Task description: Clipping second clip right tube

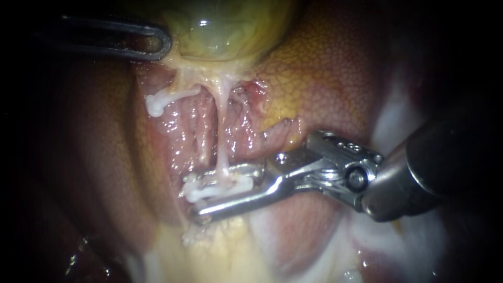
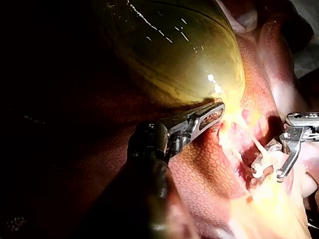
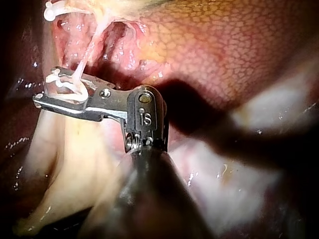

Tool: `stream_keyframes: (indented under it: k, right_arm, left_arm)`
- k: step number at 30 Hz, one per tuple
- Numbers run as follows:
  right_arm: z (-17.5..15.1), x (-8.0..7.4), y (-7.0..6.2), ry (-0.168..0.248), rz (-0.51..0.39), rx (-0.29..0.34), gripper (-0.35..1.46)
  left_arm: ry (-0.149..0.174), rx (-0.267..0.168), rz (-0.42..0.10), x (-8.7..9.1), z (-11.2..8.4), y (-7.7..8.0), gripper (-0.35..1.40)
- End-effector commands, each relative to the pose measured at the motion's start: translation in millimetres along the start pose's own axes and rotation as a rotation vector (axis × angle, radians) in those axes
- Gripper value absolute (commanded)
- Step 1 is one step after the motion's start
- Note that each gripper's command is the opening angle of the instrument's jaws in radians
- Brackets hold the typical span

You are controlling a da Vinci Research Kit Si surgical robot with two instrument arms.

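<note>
Filling most of the endoscope view, the liver was seen as mottled reddish-brown tissue on both sides of a raw, glistening pink bed. The gallbladder, a shiny yellow-green sac, was seen at the upper middle, with pale strands drawn down from its base. The right instrument was seen entering from the right edge. Its dark shaft ended in a bright metal joint and two long, slim jaws, which were pointed toward the view's left and slightly downward. These jaws were held somewhat apart yet were clamped on a clip, a white piece touched by one jaw from above and by the other from below. The left instrument was seen at the upper left, its dark, windowed jaws laid together and closed on the gallbladder's lower edge, as was shown more plainly in the left wrist view. The right tube was seen as a thin, whitish strand, stretched taut. Its long axis was set almost vertical, from the gallbladder's base down to the right instrument's jaws, which were crossed by it nearly at right angles. Its lower end was enclosed by the clip. The left tube, shorter, was slanted down toward the left. A small white left-tube clip was seated at its end, well apart from the right instrument.
</note>
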Motion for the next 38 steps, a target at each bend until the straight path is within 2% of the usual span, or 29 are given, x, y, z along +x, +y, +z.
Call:
stream_keyframes:
  k: [1, 14, 16, 19, 22, 38]
  right_arm:
    - [-0.1, 0.1, 0.1, 0.003, -0.005, -0.002, 0.17]
    - [-0.7, 0.6, 1.1, 0.015, -0.034, -0.015, -0.02]
    - [-0.8, 0.7, 1.2, 0.016, -0.034, -0.016, -0.08]
    - [-0.9, 0.7, 1.4, 0.016, -0.04, -0.016, -0.35]
    - [-1.1, 0.7, 1.6, 0.018, 0.002, -0.036, -0.35]
    - [-1.1, 0.5, 1.8, 0.02, 0.012, -0.043, -0.35]
  left_arm:
    - [0.0, 0.0, 0.0, 0.0, 0.0, 0.0, -0.35]
    - [0.0, -0.001, 0.0, 0.0, 0.1, 0.0, -0.35]
    - [0.0, -0.001, 0.0, 0.0, 0.1, 0.0, -0.35]
    - [0.0, -0.001, 0.0, 0.0, 0.2, 0.0, -0.35]
    - [0.0, -0.001, 0.0, 0.0, 0.2, 0.0, -0.35]
    - [0.0, -0.001, -0.001, -0.1, 0.2, 0.0, -0.35]
